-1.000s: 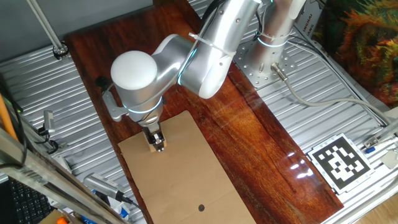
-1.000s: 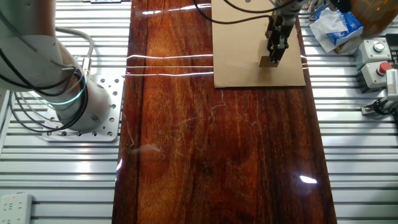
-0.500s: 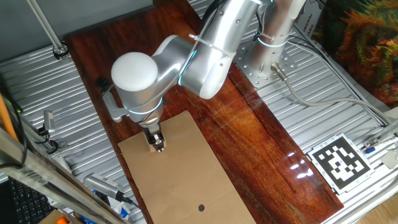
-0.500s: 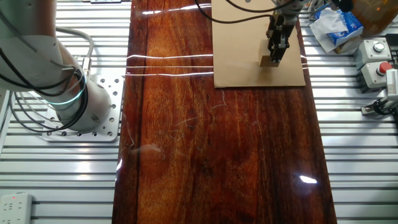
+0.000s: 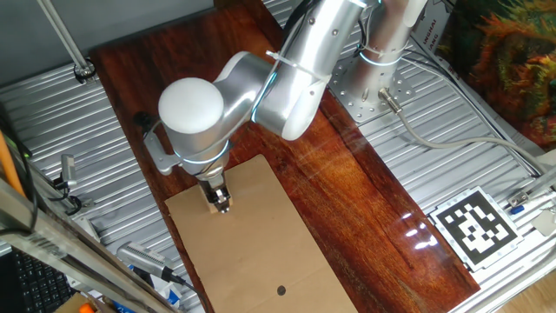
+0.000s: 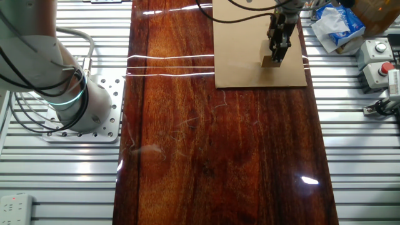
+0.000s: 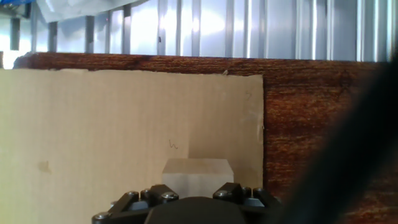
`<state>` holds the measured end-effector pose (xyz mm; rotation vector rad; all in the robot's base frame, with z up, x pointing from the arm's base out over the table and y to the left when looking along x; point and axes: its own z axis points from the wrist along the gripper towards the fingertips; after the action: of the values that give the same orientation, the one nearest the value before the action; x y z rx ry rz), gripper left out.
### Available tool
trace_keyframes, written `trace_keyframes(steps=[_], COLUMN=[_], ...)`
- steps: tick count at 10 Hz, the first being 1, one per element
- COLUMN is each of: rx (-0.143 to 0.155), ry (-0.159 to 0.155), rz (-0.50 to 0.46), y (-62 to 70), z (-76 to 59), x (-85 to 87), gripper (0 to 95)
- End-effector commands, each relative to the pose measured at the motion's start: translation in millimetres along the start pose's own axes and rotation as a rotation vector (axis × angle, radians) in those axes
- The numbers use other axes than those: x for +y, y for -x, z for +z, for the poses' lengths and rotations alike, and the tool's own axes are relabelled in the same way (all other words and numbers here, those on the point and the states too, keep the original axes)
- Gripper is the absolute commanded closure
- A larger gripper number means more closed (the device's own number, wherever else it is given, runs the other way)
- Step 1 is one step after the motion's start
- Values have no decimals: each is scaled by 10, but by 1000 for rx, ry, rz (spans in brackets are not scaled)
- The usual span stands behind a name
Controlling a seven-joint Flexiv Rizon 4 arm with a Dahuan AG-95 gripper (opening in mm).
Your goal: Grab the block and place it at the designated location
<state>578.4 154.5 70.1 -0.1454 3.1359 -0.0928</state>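
The block [image 5: 214, 207] is a small pale wooden cube resting near the far left corner of the tan sheet [image 5: 269, 235]. My gripper [image 5: 221, 202] stands straight down over it with the fingers closed on its sides. In the other fixed view the block [image 6: 269, 61] sits under the gripper [image 6: 277, 56] near the sheet's [image 6: 244, 50] right front corner. In the hand view the block [image 7: 198, 171] shows just beyond the gripper body, on the sheet [image 7: 112, 124]. The black dot [image 5: 281, 290] lies far down the sheet, well away from the block.
The sheet lies on a dark wooden board [image 5: 347, 191]. A black-and-white square tag [image 5: 474, 228] sits to the right on the ribbed metal table. The arm's base [image 6: 69, 100] is at the left in the other fixed view. Red buttons [image 6: 381, 56] and a crumpled bag [image 6: 337, 28] are to the right.
The arm's upper joint has shifted very slightly; the gripper and block stay in the same spot on the sheet.
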Motion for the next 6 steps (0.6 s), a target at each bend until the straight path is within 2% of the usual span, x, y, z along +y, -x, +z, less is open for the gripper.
trace_keyframes(steps=[1, 3, 4, 6], rx=[-4, -5, 5, 12], ry=[68, 70, 69, 64], rz=[-66, -106, -127, -126], y=[-4, -4, -4, -4], z=[-1, -1, -1, -1], x=[1, 1, 1, 1], gripper=[760, 760, 760, 760])
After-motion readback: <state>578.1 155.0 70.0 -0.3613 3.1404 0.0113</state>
